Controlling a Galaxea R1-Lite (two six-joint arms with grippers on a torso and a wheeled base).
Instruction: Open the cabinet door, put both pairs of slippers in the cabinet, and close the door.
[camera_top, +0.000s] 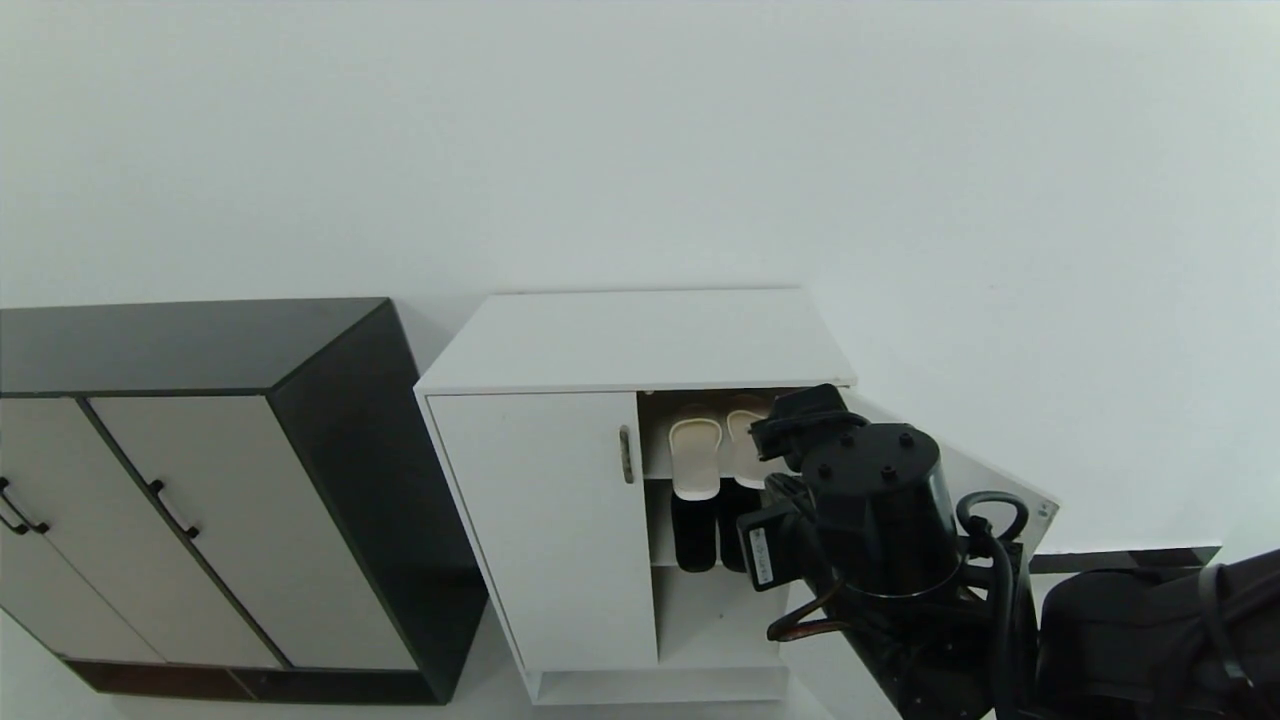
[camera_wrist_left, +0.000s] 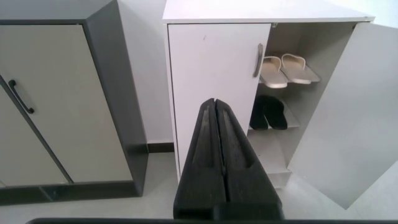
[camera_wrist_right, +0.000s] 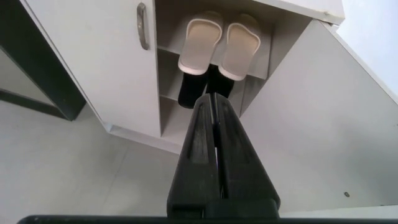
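Inside white cabinet (camera_top: 640, 340), door (camera_wrist_right: 323, 124) open: white slippers (camera_wrist_right: 200, 43) above black slippers (camera_wrist_left: 268, 113); left gripper (camera_wrist_left: 216, 104), right gripper (camera_wrist_right: 214, 99) both pinched together; dark cabinet (camera_top: 330, 450) adjacent.

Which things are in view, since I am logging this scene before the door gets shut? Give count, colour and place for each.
white cabinet: one, white, against the wall, right of the dark cabinet.
open door: one, white, swung out on the white cabinet's right side.
closed door: one, white, left half, with a metal handle.
white slippers: one pair, white, on the top shelf.
black slippers: one pair, black, on the middle shelf.
dark cabinet: one, black, three beige doors, left of the white cabinet.
left end effector: one, black, shut, facing the closed door.
right end effector: one, black, shut, facing the open compartment.
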